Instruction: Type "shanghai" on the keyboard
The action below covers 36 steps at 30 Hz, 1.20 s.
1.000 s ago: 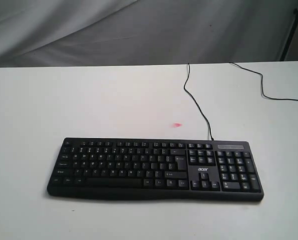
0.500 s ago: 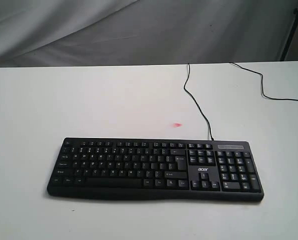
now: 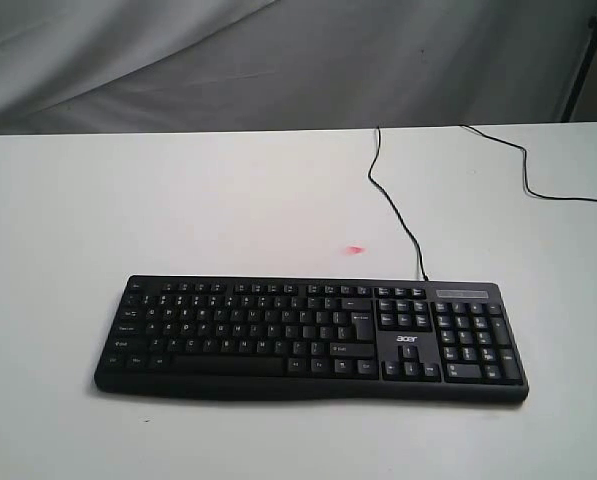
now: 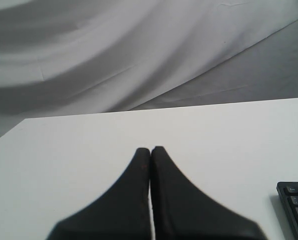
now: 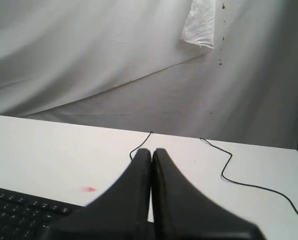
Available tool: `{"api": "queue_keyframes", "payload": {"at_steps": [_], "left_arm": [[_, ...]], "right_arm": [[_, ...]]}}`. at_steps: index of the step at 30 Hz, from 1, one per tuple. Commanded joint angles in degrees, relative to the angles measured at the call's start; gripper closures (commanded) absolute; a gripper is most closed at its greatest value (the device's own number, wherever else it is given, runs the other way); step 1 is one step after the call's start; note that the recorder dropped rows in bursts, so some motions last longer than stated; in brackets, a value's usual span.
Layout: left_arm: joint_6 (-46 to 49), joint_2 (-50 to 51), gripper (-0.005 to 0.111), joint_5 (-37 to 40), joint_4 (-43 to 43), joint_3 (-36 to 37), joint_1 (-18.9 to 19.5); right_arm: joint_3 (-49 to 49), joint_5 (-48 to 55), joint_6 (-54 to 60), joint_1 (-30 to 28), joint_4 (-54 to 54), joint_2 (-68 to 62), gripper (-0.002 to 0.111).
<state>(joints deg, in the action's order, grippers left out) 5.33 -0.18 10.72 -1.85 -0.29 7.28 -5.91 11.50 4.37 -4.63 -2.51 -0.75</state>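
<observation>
Two grippers, both pinched tight: the left gripper has its black fingers pressed flat together with nothing between them, and the right gripper is the same.

The keyboard lies flat on the near half of the white table, a little right of the middle, with its long edges running left to right. Bare tabletop stretches wide on its far side and to its left, and a narrower strip lies along its near edge. The left gripper hangs over that bare left part, with only a corner of the keyboard at the edge of its view.

A thin black cable leaves the keyboard's far edge near the number pad and winds back to the table's far edge. A second cable snakes across the far right corner, well apart from the keys. A small red mark sits on the table just beyond the keyboard.

A white acer logo reads clearly above the arrow keys; the key legends are too small to read.

Creased grey cloth hangs behind the table, and a black stand leans at far right.
</observation>
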Motion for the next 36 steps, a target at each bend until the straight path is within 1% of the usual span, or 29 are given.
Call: {"api": "queue_keyframes", "payload": {"at_steps": [1,4,10,16,36], "left_arm": [[-0.16,0.18,0.106,-0.22,0.03,0.29,-0.22],[-0.16,0.18,0.106,-0.22,0.03,0.29,-0.22],[-0.16,0.18,0.106,-0.22,0.03,0.29,-0.22],[-0.16,0.18,0.106,-0.22,0.03,0.29,-0.22],[-0.16,0.18,0.106,-0.22,0.03,0.29,-0.22]], "right_arm": [[4.93,-5.6,-0.19,-0.2,0.86,0.75,0.108],[5.91,-8.27,-0.19,-0.2,0.86,0.75,0.108],[5.91,-2.05,-0.19,-0.2,2.12,0.75,0.108],[5.91,8.4,-0.42,-0.2,4.64,0.75,0.108],[5.91,8.4,-0.62,-0.2,4.64,0.75,0.108]]}}
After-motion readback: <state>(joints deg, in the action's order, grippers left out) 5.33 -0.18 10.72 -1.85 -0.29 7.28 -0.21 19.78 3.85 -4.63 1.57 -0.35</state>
